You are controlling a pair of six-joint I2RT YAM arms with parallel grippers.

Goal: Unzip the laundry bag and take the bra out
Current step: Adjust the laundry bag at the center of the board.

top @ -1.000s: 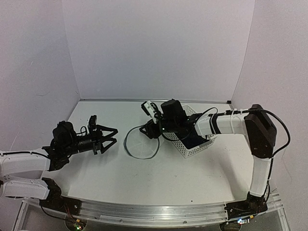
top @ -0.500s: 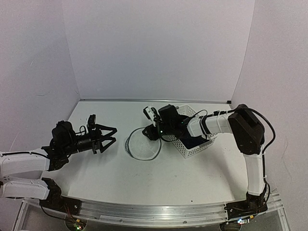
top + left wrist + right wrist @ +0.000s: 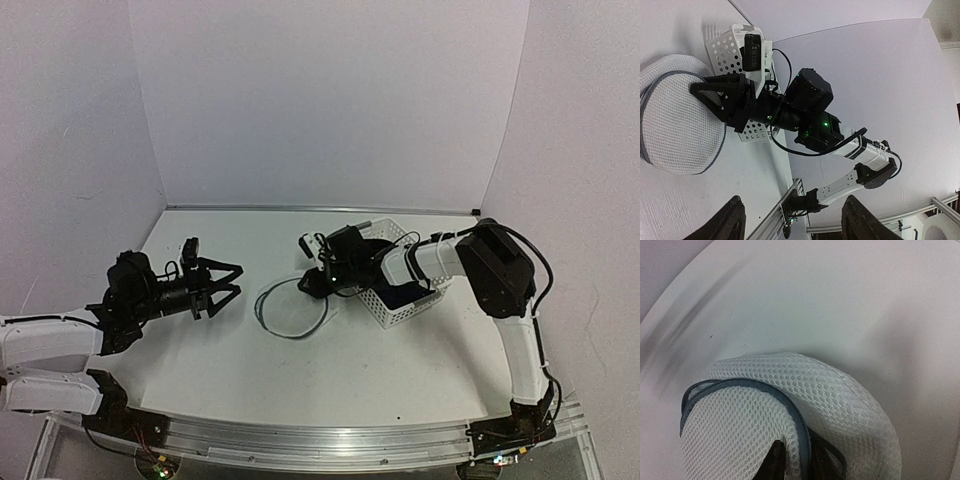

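Observation:
The laundry bag point(image 3: 290, 308) lies collapsed to a flat white mesh disc with a dark rim on the table between the arms. My right gripper point(image 3: 318, 283) is at its far right edge and is shut on the rim. In the right wrist view point(image 3: 801, 465) the zipped rim of the bag point(image 3: 755, 425) runs between the two fingertips, one of them under the mesh. My left gripper point(image 3: 228, 284) is open and empty, left of the bag and apart from it. The bra is not clearly seen. A dark shape point(image 3: 405, 296) lies inside the basket.
A white slotted plastic basket point(image 3: 395, 315) stands right of the bag, under my right forearm. In the left wrist view the bag point(image 3: 675, 125), the right gripper point(image 3: 707, 92) and the basket point(image 3: 722, 50) lie ahead of my open left gripper point(image 3: 797, 222). Walls close the back and sides.
My right arm has lowered and stretched out toward the bag. The bag has shifted a little toward the near left. The left arm has not moved.

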